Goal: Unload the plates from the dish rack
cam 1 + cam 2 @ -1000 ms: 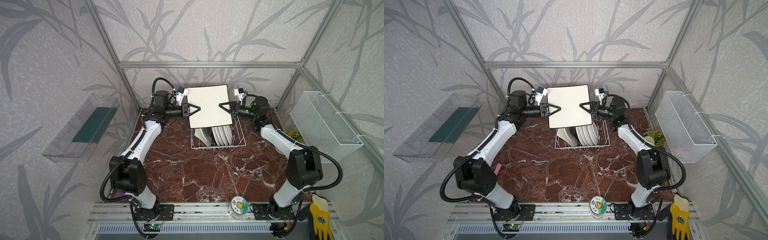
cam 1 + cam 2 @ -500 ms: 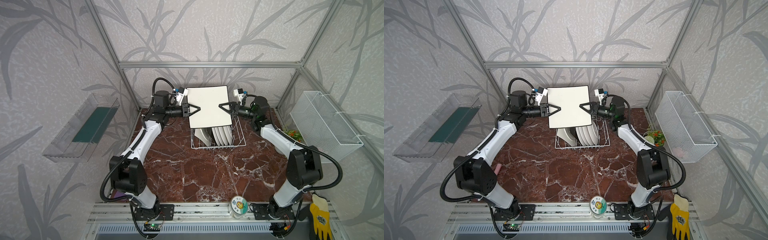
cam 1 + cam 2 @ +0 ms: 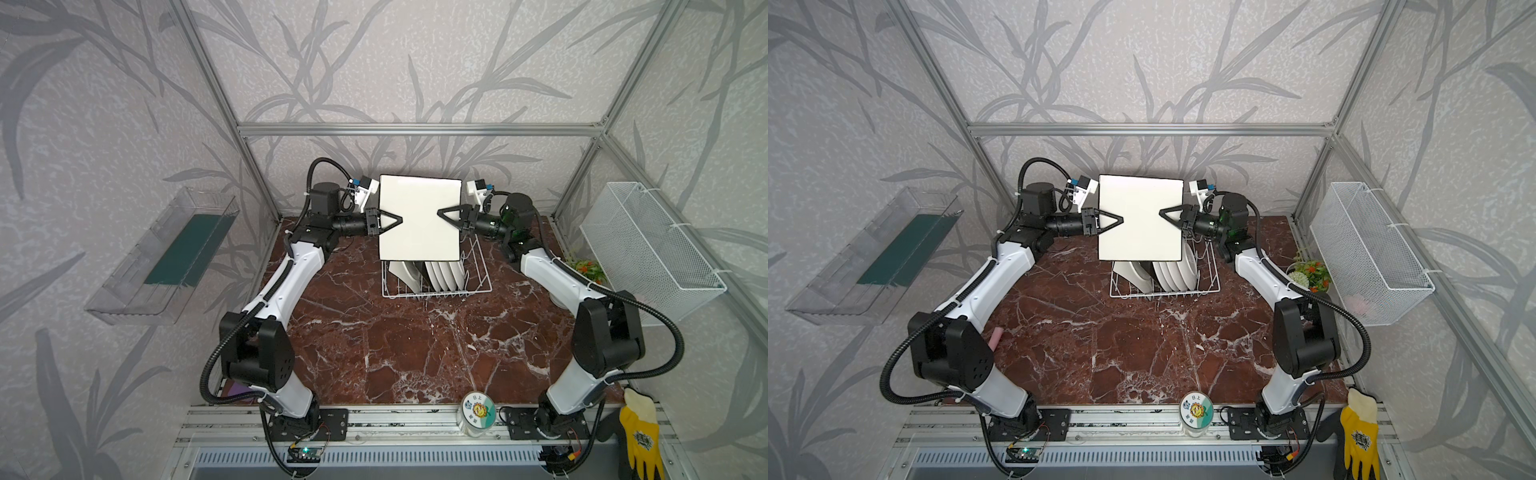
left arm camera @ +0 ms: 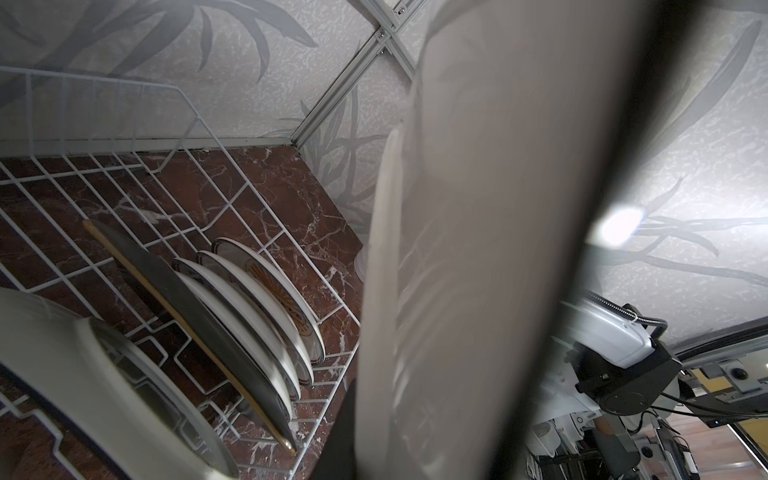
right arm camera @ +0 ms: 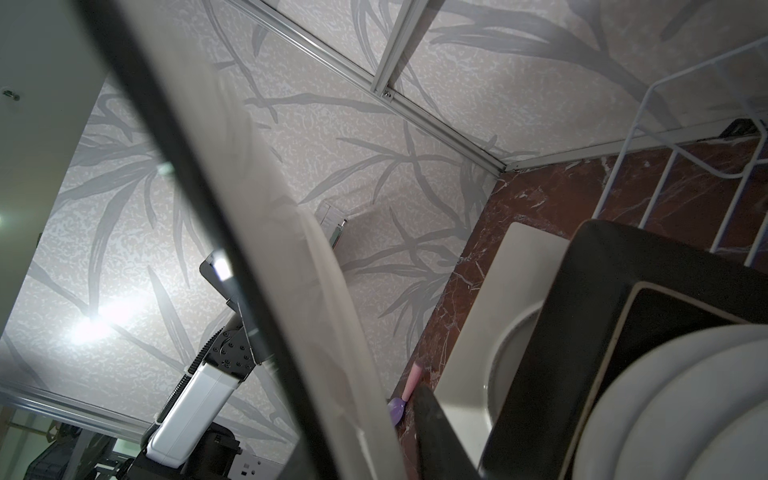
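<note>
- Cream plate [image 3: 419, 224] is held above the dish rack [image 3: 436, 295], face toward the top camera, clear of the other plates [image 3: 440, 274].
- Left gripper [image 3: 395, 219] is clamped on its left edge.
- Right gripper [image 3: 441, 214] straddles the right edge; can't tell if it grips.
- Both arms equally near.

The white wire dish rack [image 3: 436, 294] stands at the back middle of the desk [image 3: 374, 353]. One large cream square plate [image 3: 419, 224] is upright in the air just above it. Inside, a second cream square plate [image 3: 400, 272] leans. Beside it stand on edge a black square plate [image 4: 199, 320] and four round white plates [image 3: 446, 274], in a close row.
</note>
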